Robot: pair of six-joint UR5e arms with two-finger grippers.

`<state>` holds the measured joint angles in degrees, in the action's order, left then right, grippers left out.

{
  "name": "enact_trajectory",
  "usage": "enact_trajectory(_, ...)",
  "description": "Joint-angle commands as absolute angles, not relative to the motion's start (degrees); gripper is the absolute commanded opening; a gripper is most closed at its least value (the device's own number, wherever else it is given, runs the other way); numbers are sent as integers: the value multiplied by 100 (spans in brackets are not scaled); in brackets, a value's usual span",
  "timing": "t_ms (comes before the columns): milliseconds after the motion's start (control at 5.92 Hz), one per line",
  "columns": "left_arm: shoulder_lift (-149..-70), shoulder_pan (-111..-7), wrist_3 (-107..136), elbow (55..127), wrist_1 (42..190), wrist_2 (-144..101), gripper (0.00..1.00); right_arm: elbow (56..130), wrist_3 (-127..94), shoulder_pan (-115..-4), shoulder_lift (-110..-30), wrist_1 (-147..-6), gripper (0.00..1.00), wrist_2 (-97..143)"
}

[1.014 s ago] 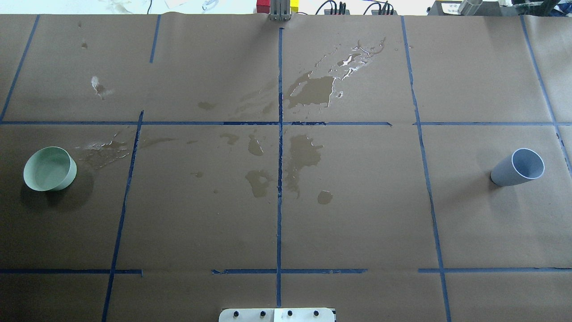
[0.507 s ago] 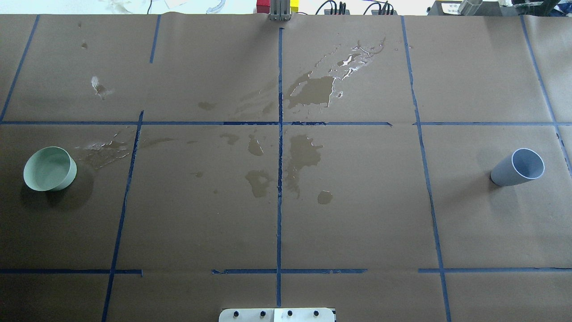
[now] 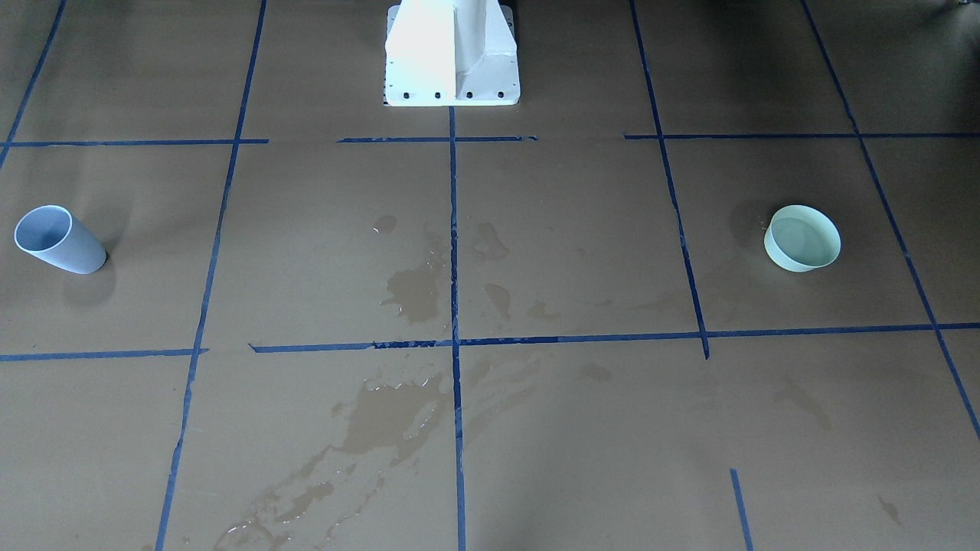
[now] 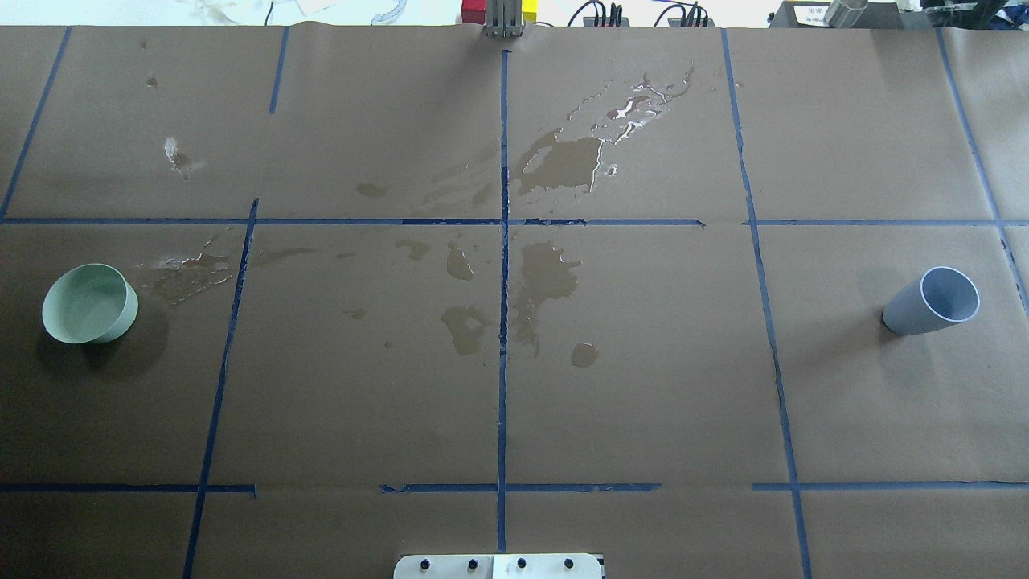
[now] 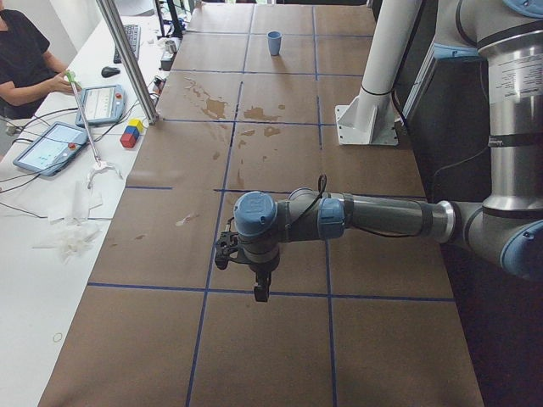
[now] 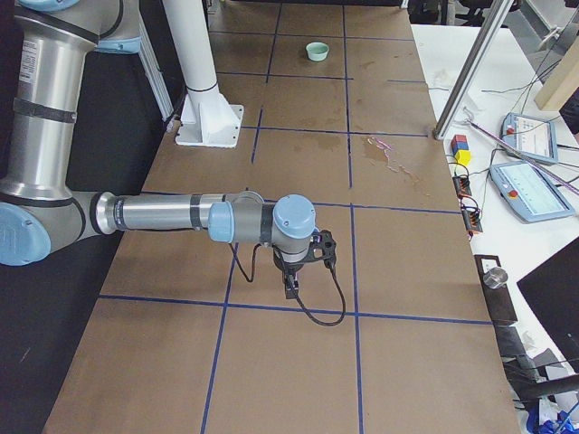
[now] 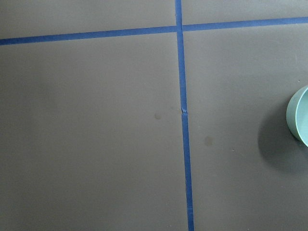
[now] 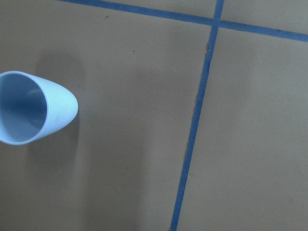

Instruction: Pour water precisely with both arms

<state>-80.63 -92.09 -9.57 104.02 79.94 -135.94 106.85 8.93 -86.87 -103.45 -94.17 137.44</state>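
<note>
Two vessels: a mint-green bowl [image 4: 87, 304] far out on the robot's left side of the table [image 4: 643, 386], and a blue-grey cup [image 4: 932, 301] upright far out on its right. They're well apart, one within reach of each arm, which I'd guess is the whole point.
Where it is: the water [image 3: 802, 236] is a shallow, pale-mint pool inside the bowl. Can't tell if the cup has any in it.
Left arm [image 5: 390, 216]: stretched out high over the table. Its wrist view only catches the bowl's rim at the edge, so it's near the bowl, not over it.
Left pincer [image 5: 260, 284]: pointing down with nothing in it that I can see. It only shows from the side, so I can't tell if it's open or closed.
Right arm [image 6: 163, 215]: mirror pose at the other end, with the cup off to one side in its wrist view.
Right pincer [image 6: 291, 285]: same deal, hanging over bare paper, and I can't tell its state.
Spill patches [image 4: 563, 165]: dark wet blotches around the middle tape lines [image 4: 502, 362], away from both vessels.
Stage: nothing gripped, so this reads as the very start.
Watch out: the bowl is low and wide, so it'll need a level carry.
</note>
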Motion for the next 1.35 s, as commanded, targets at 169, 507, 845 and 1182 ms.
enact_trajectory(169,-8356,-8554,252,9900,9195,-14106,100,10670,862,-8412,-10371,-8821,100,13755)
enact_trajectory(507,-8411,-7380,2268,9670,10846,-13523,100,10670,853,-8367,-10371,-8772,100,13764)
enact_trajectory(845,-8752,-6778,3119,9117,11564,-13430,100,10670,870,-8367,-10362,-8771,100,13746)
enact_trajectory(1182,-8815,-6488,3225,8842,11961,-13447,99,10670,861,-8367,-10362,-8763,100,13755)
